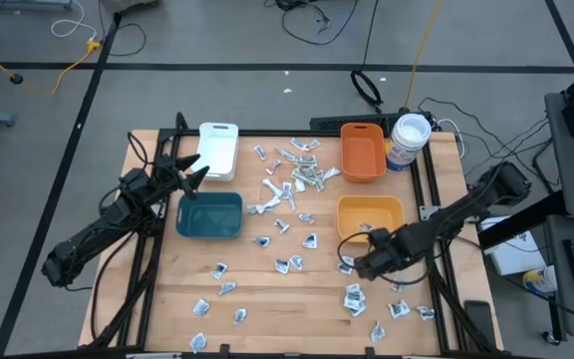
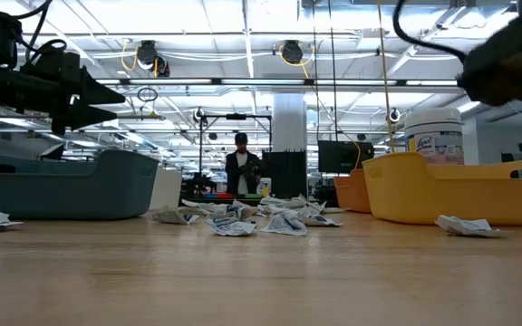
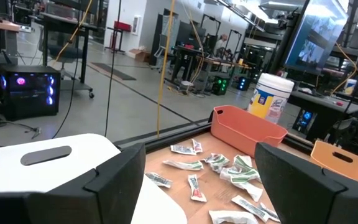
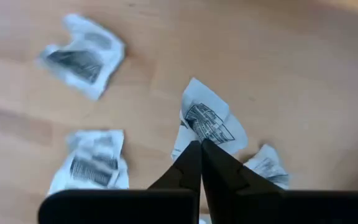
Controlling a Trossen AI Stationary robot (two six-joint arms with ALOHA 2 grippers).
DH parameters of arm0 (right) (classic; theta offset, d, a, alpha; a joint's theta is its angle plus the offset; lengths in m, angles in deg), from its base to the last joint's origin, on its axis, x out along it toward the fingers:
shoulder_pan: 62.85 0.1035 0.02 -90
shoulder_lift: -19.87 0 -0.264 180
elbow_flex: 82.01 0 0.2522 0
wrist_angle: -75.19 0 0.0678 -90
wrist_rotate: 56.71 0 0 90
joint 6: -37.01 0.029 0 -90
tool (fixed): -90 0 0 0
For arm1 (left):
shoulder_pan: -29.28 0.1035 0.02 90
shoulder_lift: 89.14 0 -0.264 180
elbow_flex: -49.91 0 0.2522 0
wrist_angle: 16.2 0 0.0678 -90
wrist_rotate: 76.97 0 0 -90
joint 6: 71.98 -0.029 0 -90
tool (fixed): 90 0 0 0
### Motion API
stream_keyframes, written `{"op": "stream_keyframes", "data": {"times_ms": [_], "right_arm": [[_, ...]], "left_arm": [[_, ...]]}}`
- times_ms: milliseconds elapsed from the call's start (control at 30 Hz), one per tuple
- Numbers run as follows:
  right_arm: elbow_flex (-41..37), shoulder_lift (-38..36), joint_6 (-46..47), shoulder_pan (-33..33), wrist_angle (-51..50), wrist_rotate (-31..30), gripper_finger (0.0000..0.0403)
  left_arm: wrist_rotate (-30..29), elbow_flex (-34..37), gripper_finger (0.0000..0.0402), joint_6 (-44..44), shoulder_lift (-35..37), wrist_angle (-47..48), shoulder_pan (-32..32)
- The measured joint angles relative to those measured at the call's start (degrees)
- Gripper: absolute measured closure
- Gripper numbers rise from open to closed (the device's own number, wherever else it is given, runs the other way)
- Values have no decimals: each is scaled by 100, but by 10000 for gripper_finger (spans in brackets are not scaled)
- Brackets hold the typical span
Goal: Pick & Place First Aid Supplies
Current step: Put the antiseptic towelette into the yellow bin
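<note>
Small white printed packets, the first aid supplies, lie scattered over the wooden table, thickest at the far middle (image 1: 297, 175) and in a cluster near the right front (image 1: 355, 296). My right gripper (image 1: 360, 266) points down over the table just in front of the yellow bin (image 1: 370, 216) and is shut on one packet (image 4: 209, 120). My left gripper (image 1: 195, 172) hangs level and open at the far left, between the white bin (image 1: 218, 150) and the teal bin (image 1: 209, 215), with nothing between its fingers (image 3: 114, 183). My right gripper pinches one crumpled packet by its edge (image 4: 196, 135), just at the free ends of its two fingers (image 4: 188, 163). The fingers come from above, pointing steeply down. The rest of the packet sticks out beyond the tips and appears raised off the table.
An orange bin (image 1: 363, 152) and a round white-lidded tub (image 1: 408, 141) stand at the far right. Loose packets (image 4: 82, 56) (image 4: 95, 163) lie on the wood under my right gripper. Bare wood shows along the near middle of the table (image 1: 287, 299). A person (image 2: 242, 167) stands far behind.
</note>
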Motion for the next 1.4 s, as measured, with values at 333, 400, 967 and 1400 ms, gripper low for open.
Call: {"op": "stream_keyframes", "data": {"times_ms": [333, 400, 967, 1400], "right_arm": [[704, -250, -3430, -330, -535, 379, 402], [799, -250, -4107, -406, -569, 384, 402], [895, -248, -7349, -2706, -1381, 360, 403], [823, -18, -8296, -3609, -1575, -192, 403]], "left_arm": [[1, 0, 96, 0, 1, 1, 0], [-1, 0, 96, 0, 0, -4, -1], [-2, 0, 96, 0, 1, -1, -1], [-2, 0, 96, 0, 2, -1, -1]]}}
